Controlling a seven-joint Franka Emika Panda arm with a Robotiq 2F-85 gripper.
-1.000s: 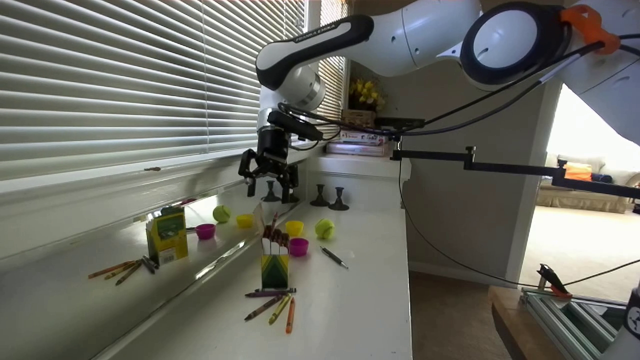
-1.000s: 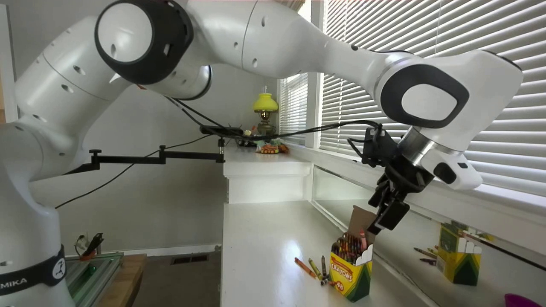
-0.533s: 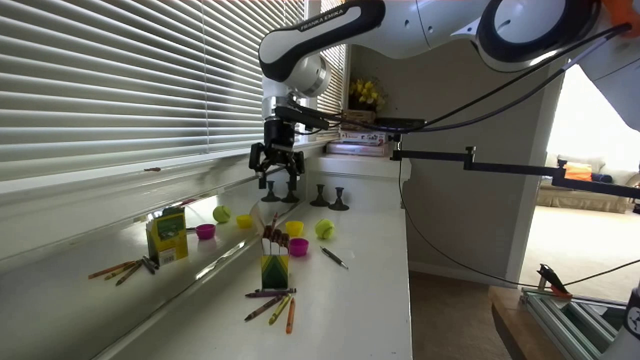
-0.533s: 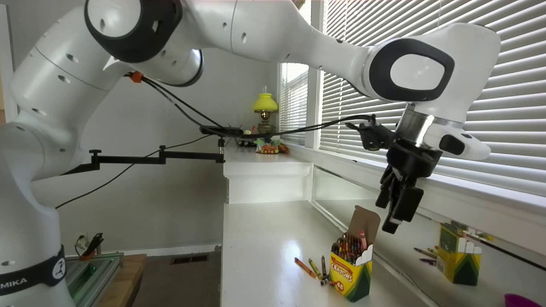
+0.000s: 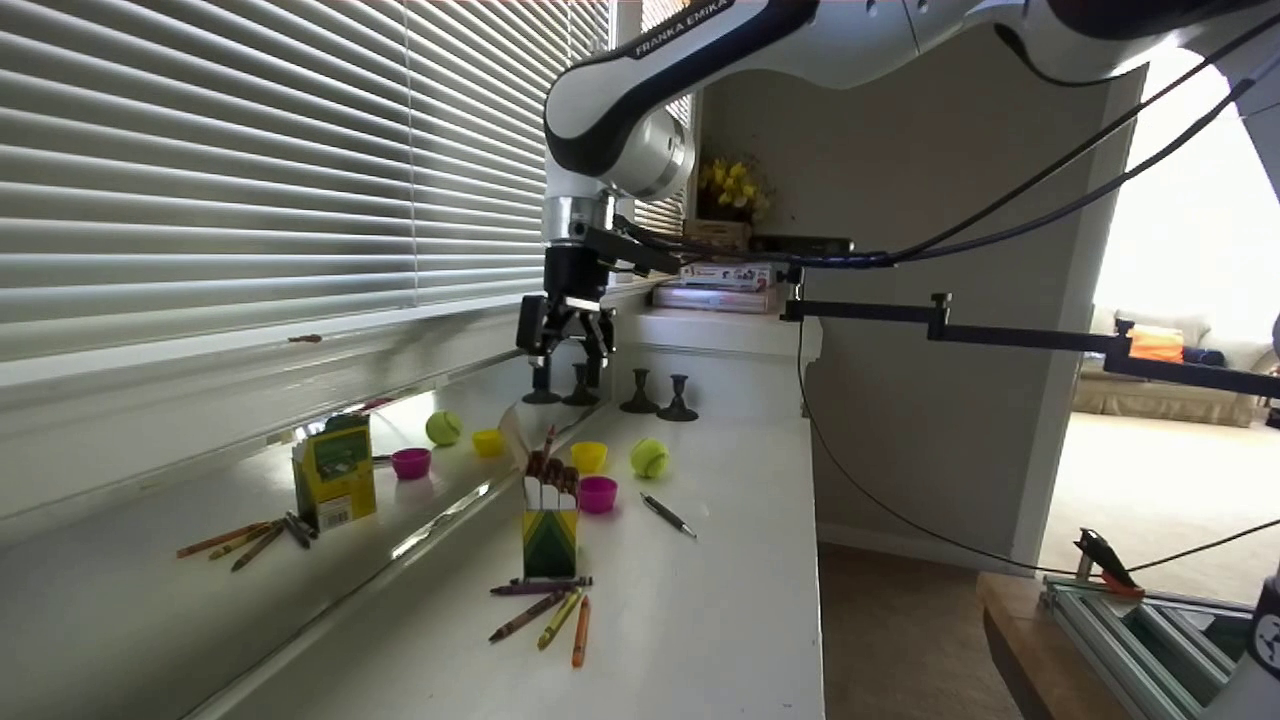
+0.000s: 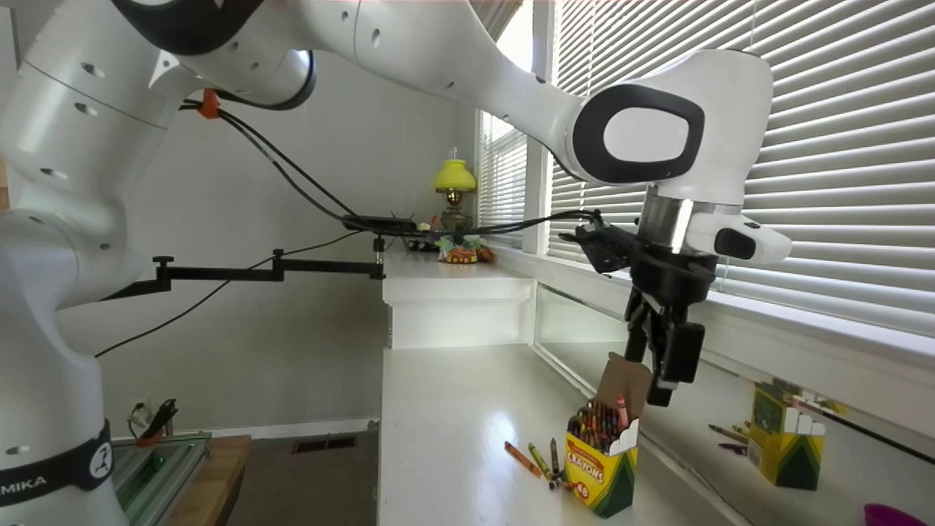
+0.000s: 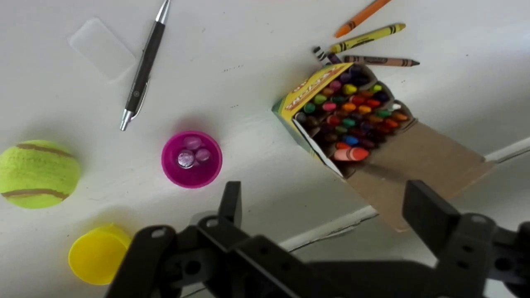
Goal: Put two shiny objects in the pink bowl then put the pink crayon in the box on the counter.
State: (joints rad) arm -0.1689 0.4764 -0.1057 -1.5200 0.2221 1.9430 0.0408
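Our wide-parted jaws hold nothing; we judge the pink crayon (image 7: 351, 154), right of centre, light, brittle: pinch its barrel.

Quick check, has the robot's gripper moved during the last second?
Yes. In an exterior view, the gripper has shifted rightward across the picture, closer within that image to the rightmost dark candlestick.

Wrist view: from beside the gripper (image 7: 322, 194), looking steeply down past its fingers (image 7: 232, 203), closest of all. Exterior views: well back on opposite sides of the gripper, facing opposite ways along the counter (image 5: 720, 600), both above counter level. Crayon box (image 7: 306, 93), lower than the gripper, is in all three. Pink bowl (image 5: 598, 500) shared: wrist view and an exterior view.
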